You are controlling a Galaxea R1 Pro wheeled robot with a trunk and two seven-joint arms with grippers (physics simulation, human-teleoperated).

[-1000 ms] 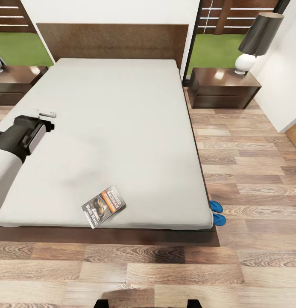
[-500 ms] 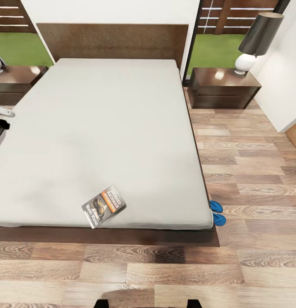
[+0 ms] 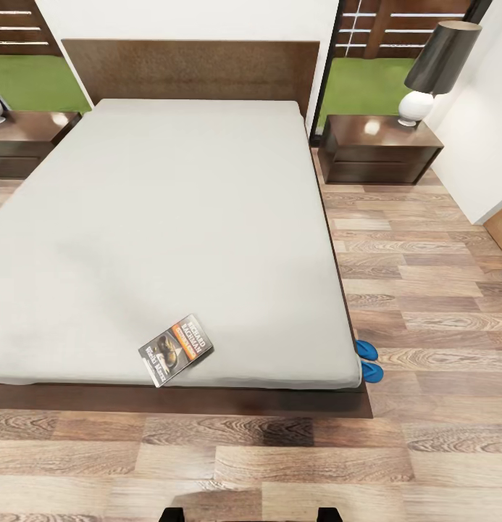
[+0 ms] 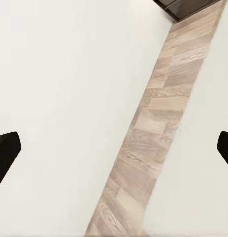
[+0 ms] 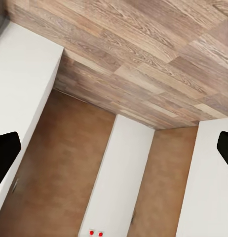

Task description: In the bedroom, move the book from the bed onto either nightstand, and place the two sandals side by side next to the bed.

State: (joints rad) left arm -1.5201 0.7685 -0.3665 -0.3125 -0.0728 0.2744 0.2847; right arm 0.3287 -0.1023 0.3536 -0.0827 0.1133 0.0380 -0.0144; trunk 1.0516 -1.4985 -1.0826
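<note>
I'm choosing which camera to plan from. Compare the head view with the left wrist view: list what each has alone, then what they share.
Head view alone: the bed with the book near its foot edge, two blue sandals on the floor by the bed's foot corner, a nightstand with a lamp.
Left wrist view alone: the left gripper, fingertips wide apart.
Shared: the wood-plank floor.
</note>
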